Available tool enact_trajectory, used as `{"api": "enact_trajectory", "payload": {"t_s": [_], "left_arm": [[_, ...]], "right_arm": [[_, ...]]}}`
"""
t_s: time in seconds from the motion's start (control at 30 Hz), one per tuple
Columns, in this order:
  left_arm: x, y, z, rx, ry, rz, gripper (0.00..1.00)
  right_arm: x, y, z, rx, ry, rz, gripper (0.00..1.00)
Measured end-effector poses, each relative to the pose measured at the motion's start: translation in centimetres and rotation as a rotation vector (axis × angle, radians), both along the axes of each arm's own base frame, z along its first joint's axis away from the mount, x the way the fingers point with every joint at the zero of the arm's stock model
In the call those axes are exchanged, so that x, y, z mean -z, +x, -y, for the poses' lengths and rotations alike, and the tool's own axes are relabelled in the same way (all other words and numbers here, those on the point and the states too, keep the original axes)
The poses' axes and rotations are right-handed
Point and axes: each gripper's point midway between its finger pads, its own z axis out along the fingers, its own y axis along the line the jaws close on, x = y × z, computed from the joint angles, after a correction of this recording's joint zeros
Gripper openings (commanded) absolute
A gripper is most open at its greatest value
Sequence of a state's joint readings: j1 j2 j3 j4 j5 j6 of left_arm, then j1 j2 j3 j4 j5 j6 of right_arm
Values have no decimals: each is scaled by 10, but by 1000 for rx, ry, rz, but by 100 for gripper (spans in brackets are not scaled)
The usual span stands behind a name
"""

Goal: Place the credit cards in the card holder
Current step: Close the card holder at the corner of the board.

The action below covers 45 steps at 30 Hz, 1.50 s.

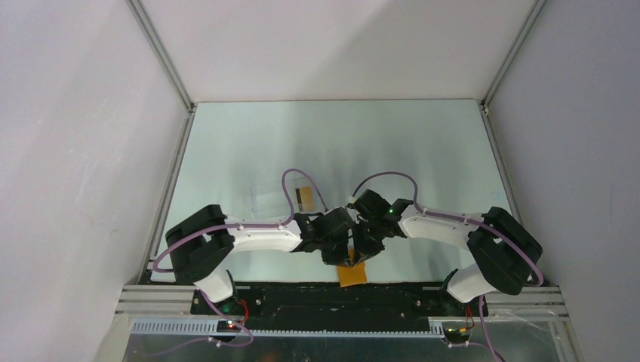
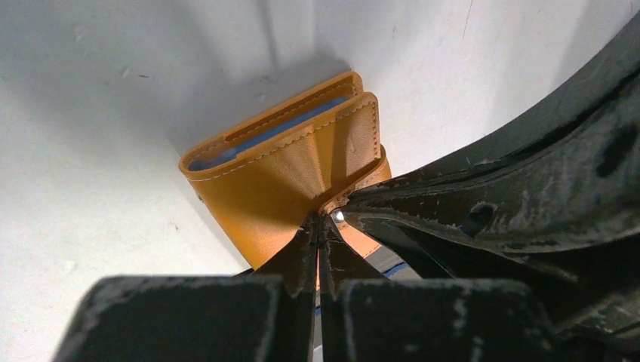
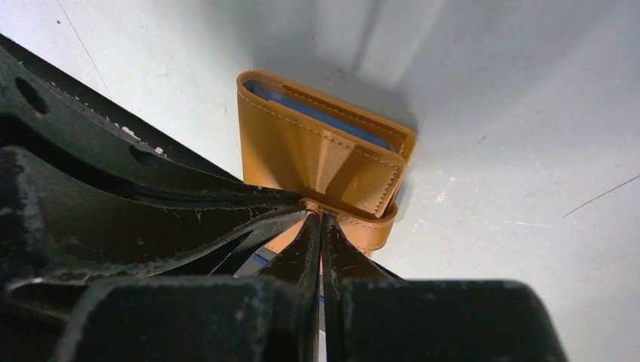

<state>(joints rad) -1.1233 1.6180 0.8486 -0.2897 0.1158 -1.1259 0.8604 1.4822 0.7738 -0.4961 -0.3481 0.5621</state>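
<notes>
The card holder (image 1: 353,274), an orange-mustard wallet with blue inside, sits near the table's front edge below both grippers. In the left wrist view the card holder (image 2: 275,181) is folded, and my left gripper (image 2: 318,225) is shut on a thin leather edge of it. In the right wrist view the card holder (image 3: 313,154) shows its tab, and my right gripper (image 3: 318,217) is shut on that same edge from the other side. One tan credit card (image 1: 305,197) with a dark stripe lies flat on the table beyond the grippers.
A clear plastic case (image 1: 266,200) lies just left of the card. White walls with metal rails (image 1: 175,162) close in the table on the left, right and back. The right arm's fingers (image 2: 498,196) crowd the left wrist view.
</notes>
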Motion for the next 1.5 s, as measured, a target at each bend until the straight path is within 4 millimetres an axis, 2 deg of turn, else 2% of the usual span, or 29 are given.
{"api": "enact_trajectory", "payload": {"t_s": [0.77, 1.5], "left_arm": [[3, -1, -1, -12, 25, -24, 0], [3, -1, -1, -26, 30, -39, 0]], "right_arm": [[10, -2, -3, 51, -60, 3, 0], [15, -6, 0, 19, -74, 24, 0]]}}
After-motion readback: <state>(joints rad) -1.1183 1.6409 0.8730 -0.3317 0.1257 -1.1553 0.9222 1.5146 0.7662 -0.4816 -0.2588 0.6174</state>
